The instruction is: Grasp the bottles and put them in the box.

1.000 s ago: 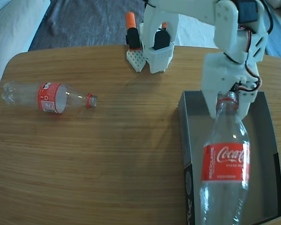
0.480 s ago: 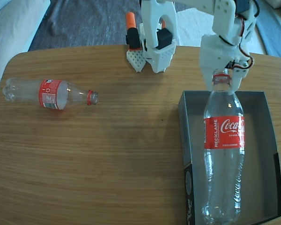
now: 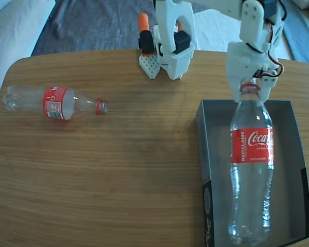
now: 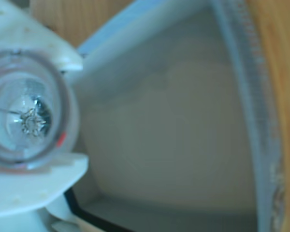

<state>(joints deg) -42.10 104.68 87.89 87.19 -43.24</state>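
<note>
One clear bottle [image 3: 251, 170] with a red Coca-Cola label is held lengthwise over the box [image 3: 202, 154], its base toward the near end. My white gripper [image 3: 250, 88] is shut on its red-ringed neck at the box's far end. In the wrist view I look straight into the bottle's open mouth [image 4: 26, 113], with the gripper [image 4: 38, 113] on both sides of it and the box's grey floor [image 4: 174, 121] behind. A second bottle [image 3: 54, 103] lies on its side on the wooden table at the far left, mouth pointing right.
The arm's white base [image 3: 172, 46] stands at the table's back edge, with an orange-topped black part [image 3: 144, 33] and a white perforated piece [image 3: 149, 64] beside it. A pale cushion [image 3: 10, 25] and a grey rug lie beyond the table.
The held bottle has come down from a steep tilt toward the camera to be held lengthwise over the box. The gripper moved toward the box's far end, then shifted slightly right.
</note>
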